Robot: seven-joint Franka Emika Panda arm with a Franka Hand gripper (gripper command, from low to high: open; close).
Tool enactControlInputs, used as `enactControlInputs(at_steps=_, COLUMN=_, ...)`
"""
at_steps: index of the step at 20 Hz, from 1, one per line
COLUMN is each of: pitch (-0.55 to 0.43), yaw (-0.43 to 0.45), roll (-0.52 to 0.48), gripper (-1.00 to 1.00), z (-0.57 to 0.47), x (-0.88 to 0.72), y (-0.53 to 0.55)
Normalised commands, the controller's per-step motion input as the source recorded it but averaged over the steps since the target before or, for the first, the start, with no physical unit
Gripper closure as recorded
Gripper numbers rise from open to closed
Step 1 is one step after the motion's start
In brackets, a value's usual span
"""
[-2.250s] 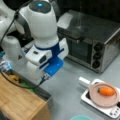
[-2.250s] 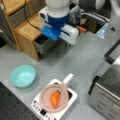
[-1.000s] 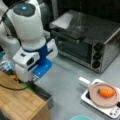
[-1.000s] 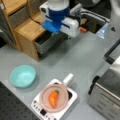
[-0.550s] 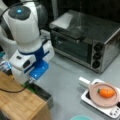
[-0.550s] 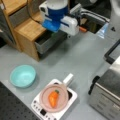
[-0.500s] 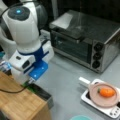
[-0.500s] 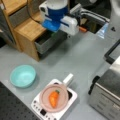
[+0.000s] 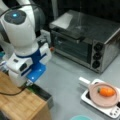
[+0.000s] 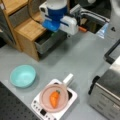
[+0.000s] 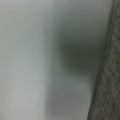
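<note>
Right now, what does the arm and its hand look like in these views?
The arm is glossy white with rounded, bulky segments; its top joint cap is dark with a small glowing blue dot. Near the wrist sits a bright blue block between boxy white housings. A thin black cable trails from it across the wooden cabinet. The hand's fingers are hidden in both front views.

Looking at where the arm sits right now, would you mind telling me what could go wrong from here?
The gripper is above the open drawer of the wooden cabinet; its jaws are hidden, so going lower might catch the drawer wall or drag the drawer. The cable lying over the cabinet top in a front view could snag as the arm moves.
</note>
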Motion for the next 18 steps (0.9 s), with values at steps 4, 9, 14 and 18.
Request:
enactControlInputs(at_steps=4, pitch=-0.267, yaw=-0.011, roll=0.079, gripper=-1.00, z=-0.26, x=-0.24, y=0.11)
enactControlInputs(at_steps=9, pitch=-0.281, yaw=-0.004, roll=0.086, gripper=-1.00, z=-0.29, x=-0.24, y=0.11)
enactControlInputs(at_steps=14, pitch=-0.264, yaw=0.029, roll=0.117, gripper=-1.00, z=-0.32, x=-0.27, y=0.06)
enactControlInputs(at_steps=18, pitch=-0.220, yaw=0.005, roll=0.145, gripper=-1.00, z=-0.35, x=-0.34, y=0.10)
